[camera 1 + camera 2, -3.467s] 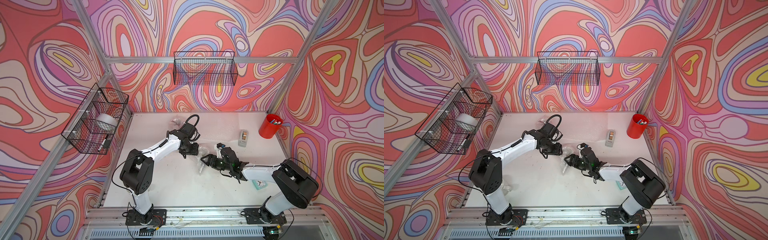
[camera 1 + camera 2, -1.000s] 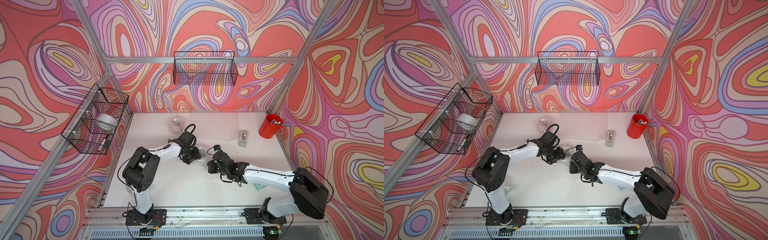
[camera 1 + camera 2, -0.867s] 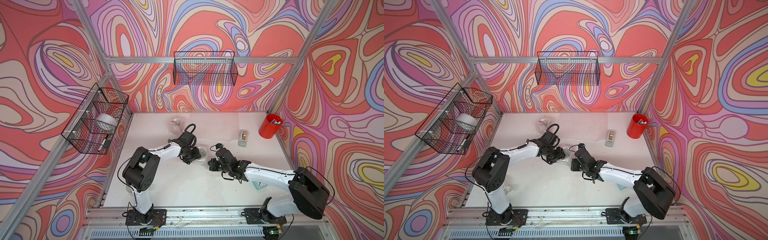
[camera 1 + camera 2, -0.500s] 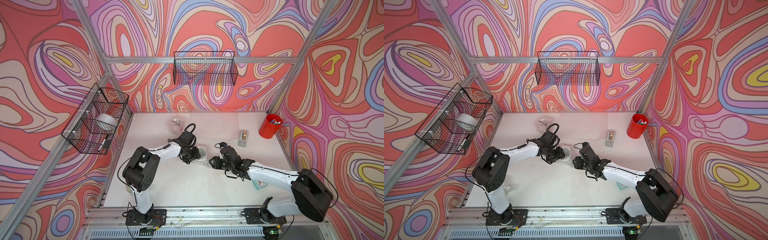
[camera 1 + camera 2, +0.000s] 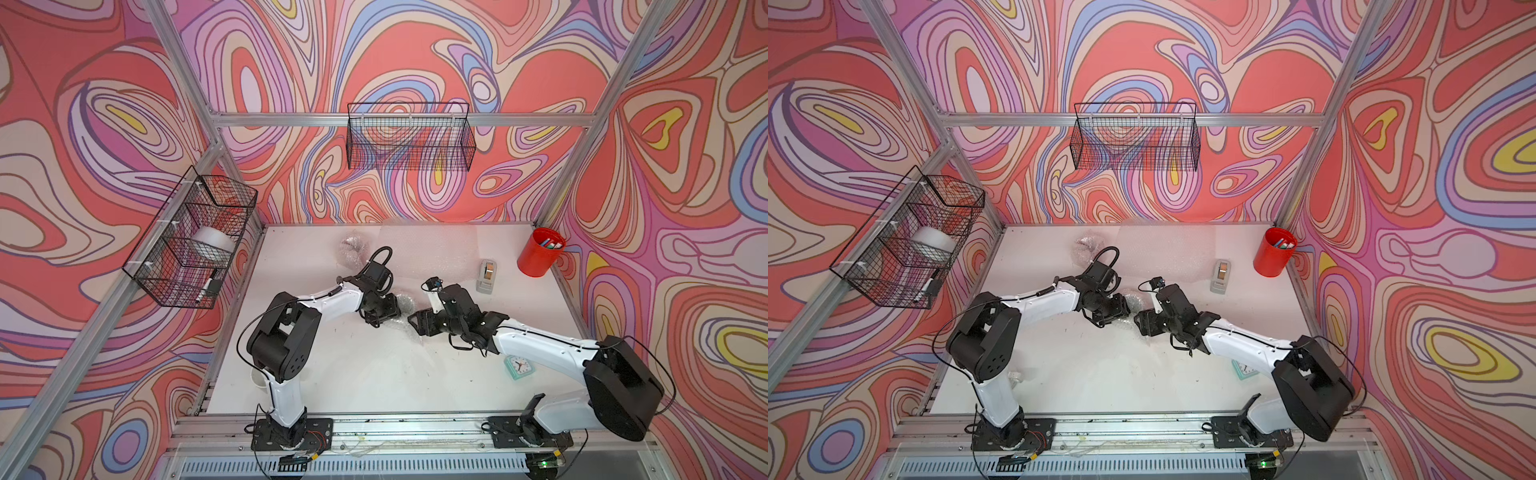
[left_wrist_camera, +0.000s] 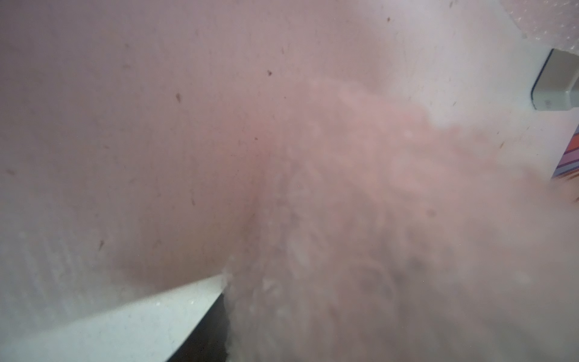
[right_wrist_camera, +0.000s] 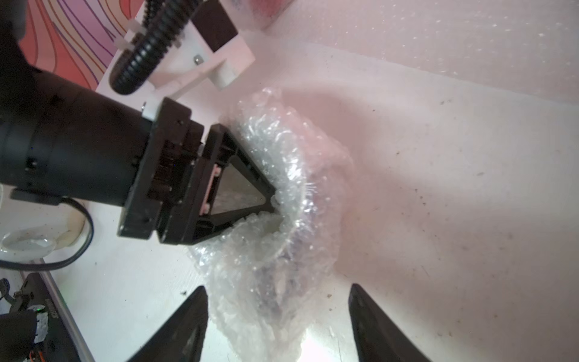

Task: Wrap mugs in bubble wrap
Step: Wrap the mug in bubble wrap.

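A crumpled bubble wrap (image 7: 282,194) bundle lies mid-table, seen in both top views (image 5: 404,300) (image 5: 1133,300). A clear curved rim, apparently a glass mug, shows through it. My left gripper (image 7: 273,205) (image 5: 383,316) is shut on this bundle, its fingers pressed into the wrap. In the left wrist view the wrap (image 6: 360,219) fills the lower right of the picture as a blur. My right gripper (image 7: 279,326) (image 5: 417,323) is open, with the loose tail of the wrap between its fingers (image 7: 188,322). A white mug (image 7: 28,243) sits by the left arm's base.
A second wrapped bundle (image 5: 353,249) and a flat bubble wrap sheet (image 5: 419,245) lie at the back. A tape dispenser (image 5: 486,275), a red pen cup (image 5: 540,251) and a small teal clock (image 5: 517,368) are on the right. Wire baskets (image 5: 409,137) hang on the walls.
My right gripper has opened slightly and risen a little. The left gripper has moved down onto the bundle.
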Available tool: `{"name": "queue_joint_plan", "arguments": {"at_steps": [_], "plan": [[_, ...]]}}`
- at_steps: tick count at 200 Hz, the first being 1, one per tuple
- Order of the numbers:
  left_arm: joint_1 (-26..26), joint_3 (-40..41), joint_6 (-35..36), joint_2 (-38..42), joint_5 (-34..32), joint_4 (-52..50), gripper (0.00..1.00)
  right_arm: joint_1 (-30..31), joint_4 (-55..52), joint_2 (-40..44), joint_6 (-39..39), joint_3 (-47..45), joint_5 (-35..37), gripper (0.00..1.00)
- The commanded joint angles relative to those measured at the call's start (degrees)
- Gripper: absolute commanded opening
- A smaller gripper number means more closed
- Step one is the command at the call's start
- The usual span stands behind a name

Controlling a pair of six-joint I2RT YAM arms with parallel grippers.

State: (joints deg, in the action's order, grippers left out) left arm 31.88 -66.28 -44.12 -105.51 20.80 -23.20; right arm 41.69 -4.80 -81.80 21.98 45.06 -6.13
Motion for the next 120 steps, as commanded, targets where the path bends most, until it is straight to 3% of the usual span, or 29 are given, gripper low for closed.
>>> {"name": "queue_joint_plan", "arguments": {"at_steps": [1,42,120], "plan": [[0.20,1.15,1.49,-3.48,-3.86,-7.12,0.55,2.24,-2.45,-2.02,-4.22,3.35,3.21,0.74],[0.20,0.91,1.84,-3.63,-3.73,-7.20,0.55,5.94,-7.74,-6.61,-4.19,8.02,12.95,0.72],[0.20,0.77,4.19,-4.54,-5.32,-8.28,0.54,5.89,-9.42,-4.57,-0.26,7.05,20.07,0.42]]}}
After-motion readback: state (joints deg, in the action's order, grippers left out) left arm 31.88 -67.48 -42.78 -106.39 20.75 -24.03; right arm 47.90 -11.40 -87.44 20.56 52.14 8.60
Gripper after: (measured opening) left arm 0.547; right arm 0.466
